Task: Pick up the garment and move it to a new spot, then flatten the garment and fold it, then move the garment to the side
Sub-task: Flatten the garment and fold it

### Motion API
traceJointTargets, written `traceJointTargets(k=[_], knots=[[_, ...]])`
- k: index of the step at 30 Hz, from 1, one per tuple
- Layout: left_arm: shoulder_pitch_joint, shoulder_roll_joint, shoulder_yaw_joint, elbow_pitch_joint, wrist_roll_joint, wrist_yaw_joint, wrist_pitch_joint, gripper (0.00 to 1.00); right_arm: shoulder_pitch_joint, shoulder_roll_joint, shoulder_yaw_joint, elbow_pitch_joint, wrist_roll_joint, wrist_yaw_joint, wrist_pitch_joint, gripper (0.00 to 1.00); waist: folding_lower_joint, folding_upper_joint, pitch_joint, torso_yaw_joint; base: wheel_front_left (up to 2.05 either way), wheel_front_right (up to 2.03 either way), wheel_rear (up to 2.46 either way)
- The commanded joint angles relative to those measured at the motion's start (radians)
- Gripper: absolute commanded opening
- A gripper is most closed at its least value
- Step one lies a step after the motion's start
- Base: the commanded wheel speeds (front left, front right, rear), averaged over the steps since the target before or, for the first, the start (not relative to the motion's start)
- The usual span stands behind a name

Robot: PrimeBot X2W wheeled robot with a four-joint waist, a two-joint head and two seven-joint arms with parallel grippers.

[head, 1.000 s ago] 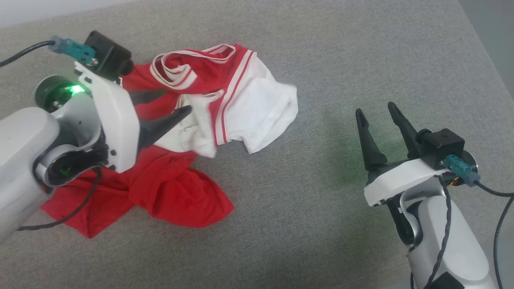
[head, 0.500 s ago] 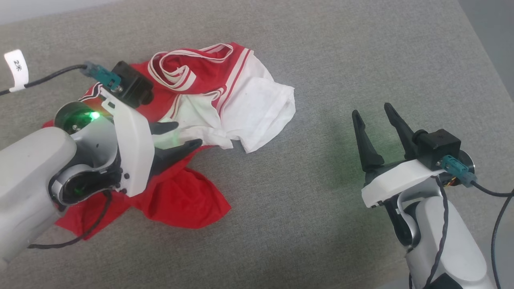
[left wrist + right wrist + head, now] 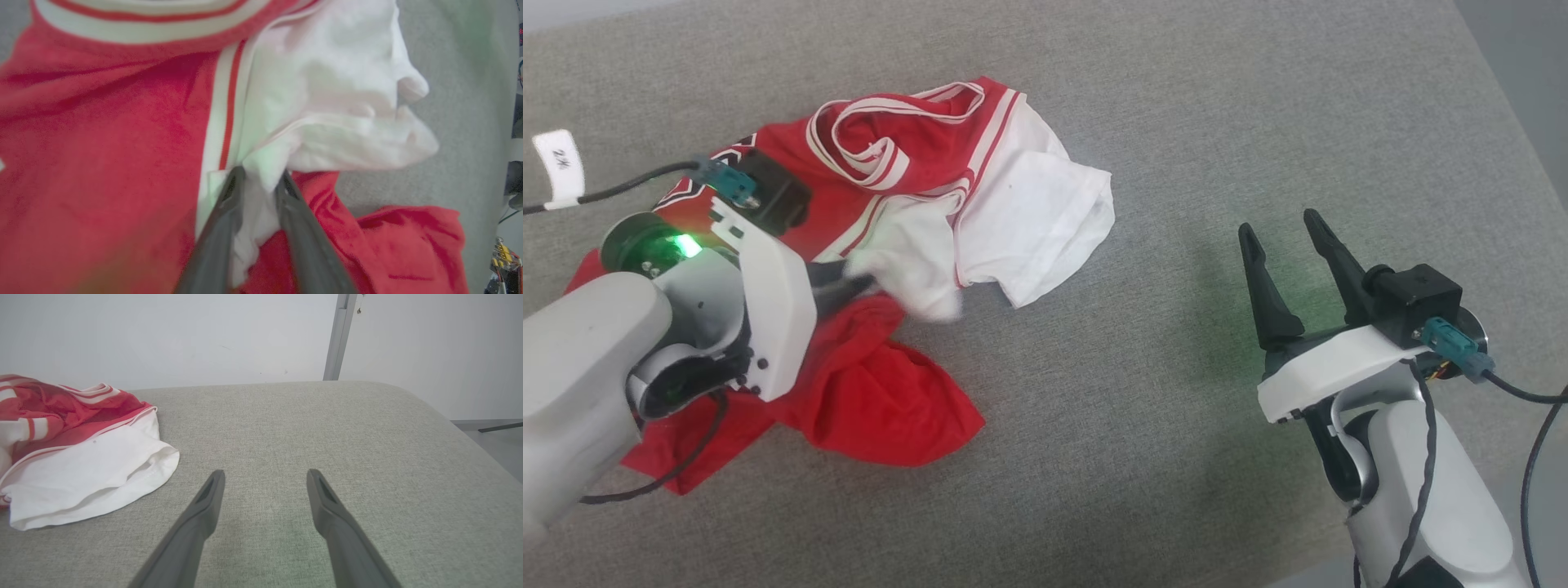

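Observation:
The garment, a red jersey with white sleeve panels edged in red stripes, lies crumpled on the left half of the grey surface. My left gripper sits low over its middle. In the left wrist view its fingers pinch a bunched fold of white cloth beside the red body, so it is shut on the garment. My right gripper hovers open to the right, well apart from the cloth. The right wrist view shows its spread fingers over bare fabric, with the garment lying off to the left.
The grey padded table stretches bare between the garment and the right arm; its right edge drops to the floor. A cable with a white tag trails from the left wrist. A pale wall and a metal post stand behind.
My left gripper's fingers came down and together on the white fold. The right arm has stayed put.

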Motion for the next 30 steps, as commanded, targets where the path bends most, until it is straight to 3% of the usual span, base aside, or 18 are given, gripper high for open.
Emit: traceJointTargets(k=[1,16,30], knots=[[0.018,0.0,-0.012,0.016,-0.003,0.003,0.005,0.0,-0.003,0.001,-0.003,-0.005,-0.002,-0.002,-0.004,1.0,0.0,0.0,0.0,0.002,0.0,0.0,0.0],[-0.001,0.091,0.116,-0.025,-0.214,0.01,-0.065,0.0,0.022,0.001,-0.05,-0.014,-0.036,-0.002,0.026,1.0,0.0,0.0,-0.056,0.068,0.0,0.0,0.0],[0.111,0.157,0.221,0.038,-0.386,0.099,-0.207,0.0,0.059,0.001,-0.088,-0.063,-0.095,-0.002,0.102,1.0,0.0,0.0,-0.143,0.165,0.0,0.0,0.0]])
